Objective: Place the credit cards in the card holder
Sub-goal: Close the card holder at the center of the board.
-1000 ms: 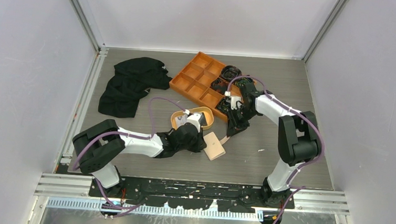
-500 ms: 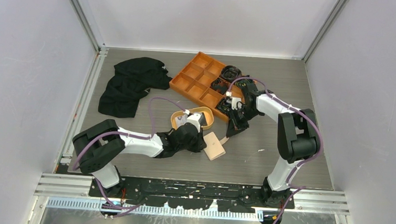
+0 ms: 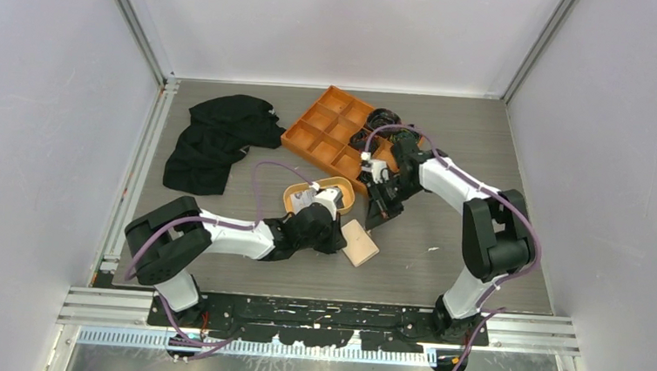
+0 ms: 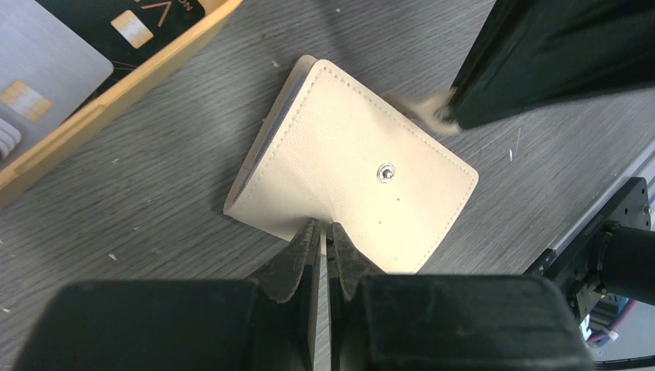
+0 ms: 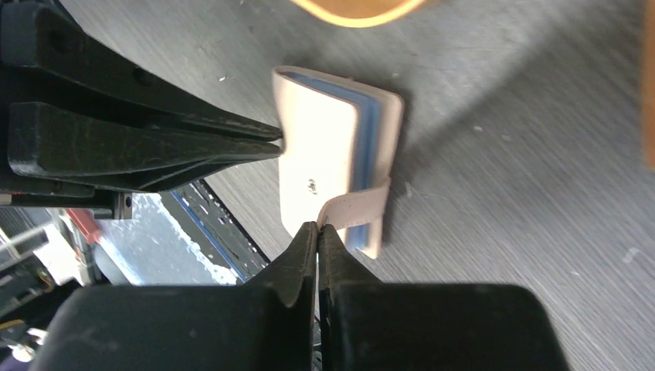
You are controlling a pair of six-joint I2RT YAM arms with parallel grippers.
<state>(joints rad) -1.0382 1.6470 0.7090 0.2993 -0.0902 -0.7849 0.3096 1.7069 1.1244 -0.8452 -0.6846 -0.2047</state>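
Over the last second the right gripper [image 5: 317, 230] has advanced to the beige leather-like bifold card holder [image 3: 359, 243] and shut its jaws on the holder's snap tab [image 5: 351, 207]. The tab is off its stud. The left gripper [image 4: 323, 232] stays clamped on the opposite cover edge. The card holder has shifted slightly. It lies folded near the middle of the grey table [image 3: 406, 269], toward the near edge. With both ends pinned, pulling the tab should open it; the slots remain hidden.

The flat plastic credit cards [image 4: 39, 85] wait in the oval orange dish [image 4: 116, 97], just beyond the holder. The orange divided tray [image 3: 329, 133] sits at the far edge and the black cloth [image 3: 219, 139] toward the far-left corner; neither obstructs. Both grippers are occupied, so none is free to fetch a card.
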